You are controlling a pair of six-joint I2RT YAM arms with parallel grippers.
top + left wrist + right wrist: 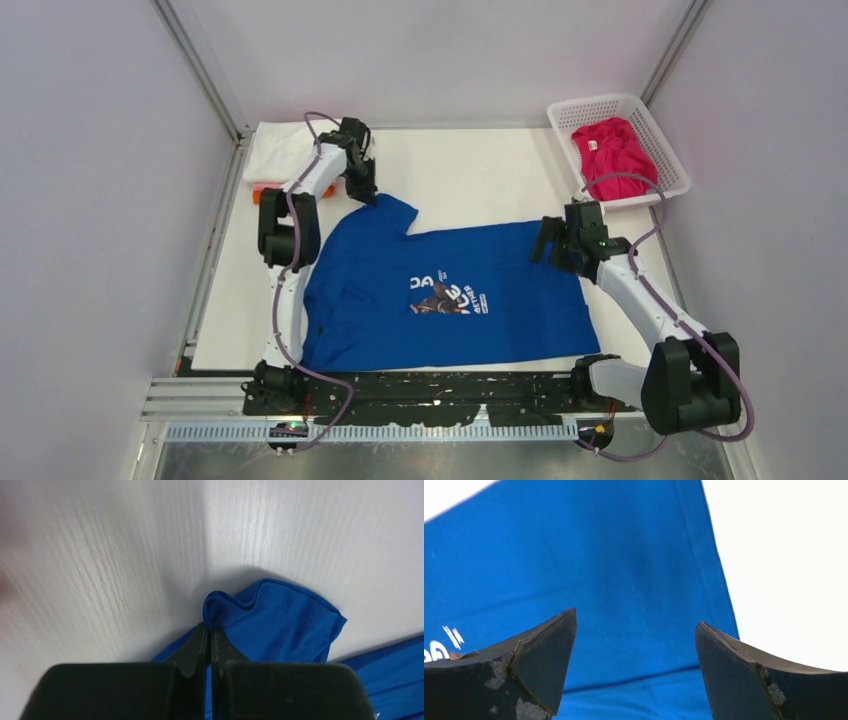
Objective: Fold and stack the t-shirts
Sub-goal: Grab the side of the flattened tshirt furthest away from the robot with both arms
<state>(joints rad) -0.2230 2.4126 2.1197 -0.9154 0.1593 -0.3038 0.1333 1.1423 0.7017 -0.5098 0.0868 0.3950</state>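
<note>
Grey walls box in a white table (480,170), and one blue t-shirt (380,290) lies spread flat on it, its long axis running from one arm across to the other. The left gripper (362,190) is clamped tight on the bunched corner of the sleeve (280,615). The cloth is pinched between its fingers, and the rest of the shirt trails back toward the arm bases and off to its right. The right gripper (548,240) hangs with jaws wide apart and nothing in them, directly over the shirt's opposite edge. The left arm has its end. The right one, I judge, must first move out to the shirt's far right corner, then drop to take its own.

I count five tees:
- one blue, spread flat;
- one magenta tee (612,152) in the single basket (598,106) beyond the right gripper;
- one white tee (278,150) just left of the left gripper;
- one pink tee between the white one and the orange one;
- one orange tee (257,196) showing at the white one's near edge.
</note>
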